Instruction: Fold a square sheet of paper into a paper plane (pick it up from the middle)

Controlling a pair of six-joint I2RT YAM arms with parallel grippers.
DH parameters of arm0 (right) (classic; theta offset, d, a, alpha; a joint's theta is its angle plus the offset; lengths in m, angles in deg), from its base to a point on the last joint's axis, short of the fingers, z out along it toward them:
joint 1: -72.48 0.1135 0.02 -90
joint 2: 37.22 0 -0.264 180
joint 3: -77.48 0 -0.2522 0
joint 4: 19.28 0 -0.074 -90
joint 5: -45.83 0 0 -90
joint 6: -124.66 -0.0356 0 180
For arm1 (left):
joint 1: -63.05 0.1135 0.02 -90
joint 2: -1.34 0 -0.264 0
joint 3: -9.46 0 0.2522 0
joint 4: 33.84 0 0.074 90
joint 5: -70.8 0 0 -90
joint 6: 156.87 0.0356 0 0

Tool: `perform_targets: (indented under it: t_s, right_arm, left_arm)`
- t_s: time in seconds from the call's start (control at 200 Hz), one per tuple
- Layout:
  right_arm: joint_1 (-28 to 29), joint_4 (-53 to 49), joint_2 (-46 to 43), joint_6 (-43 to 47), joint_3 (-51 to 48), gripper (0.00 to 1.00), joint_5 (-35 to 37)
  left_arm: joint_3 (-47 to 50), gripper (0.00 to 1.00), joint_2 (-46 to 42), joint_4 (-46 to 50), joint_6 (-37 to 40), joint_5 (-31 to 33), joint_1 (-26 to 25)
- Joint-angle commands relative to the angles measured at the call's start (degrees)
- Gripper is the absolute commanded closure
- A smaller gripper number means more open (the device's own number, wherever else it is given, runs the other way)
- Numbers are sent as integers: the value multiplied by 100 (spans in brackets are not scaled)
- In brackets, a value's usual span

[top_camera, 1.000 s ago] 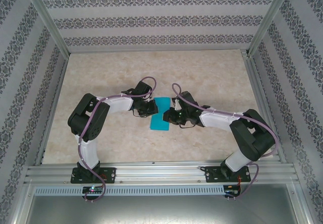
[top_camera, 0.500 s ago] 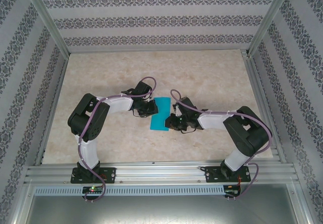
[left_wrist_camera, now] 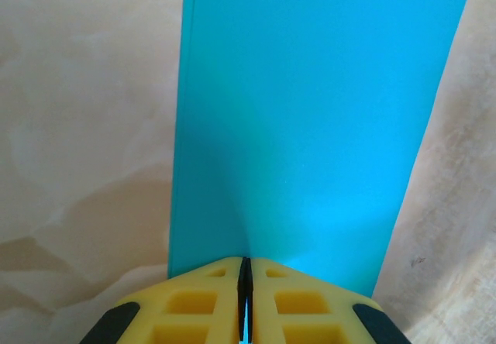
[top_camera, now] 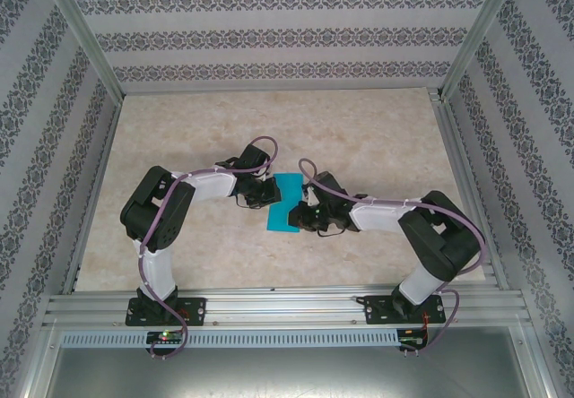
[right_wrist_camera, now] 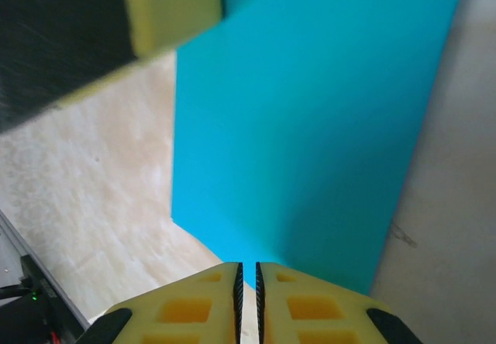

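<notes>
Left tool (top_camera: pixel 260 194): clenched, pressing on the left edge of the thin teal-blue sheet of paper (top_camera: pixel 287 203), likely to anchor it.
Paper: a narrow rectangle, seemingly folded in half, mid-way across the marbled beige bench (top_camera: pixel 359 129) between both tools.
Right tool (top_camera: pixel 303 214): nearly shut just over the sheet's right edge, probably to steady the next crease.

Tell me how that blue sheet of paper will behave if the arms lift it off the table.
The sheet of paper is probably floppy: its edges look very thin, so free parts may droop. It is likely very light, so a nudge could shift it. Pressed down by the left pincer at one edge, it could crease or tear if pulled.
</notes>
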Motion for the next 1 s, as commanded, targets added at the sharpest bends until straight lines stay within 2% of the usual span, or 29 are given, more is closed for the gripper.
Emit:
perform_targets:
  t_s: [0.0, 0.24, 0.4, 0.634, 0.799, 0.994]
  right_arm:
    - [118, 25, 146, -8, -205, 85, 46]
    - [31, 52, -121, -47, -295, 86, 51]
    - [-234, -484, -481, 211, 453, 85, 333]
    - [-952, -399, 477, 348, 1492, 87, -135]
    - [-1128, -561, 1061, 485, 2027, 87, -296]
    - [-1181, -500, 1609, 509, 2109, 87, -399]
  left_arm:
    - [145, 87, -31, 390, 87, 167, -61]
    - [135, 87, -34, 421, 124, 183, -65]
    - [170, 87, -33, 403, 122, 185, -67]
    - [219, 87, -41, 403, 109, 197, -63]
    - [181, 87, -7, 397, 100, 175, -68]
    - [157, 87, -28, 500, 189, 169, -65]
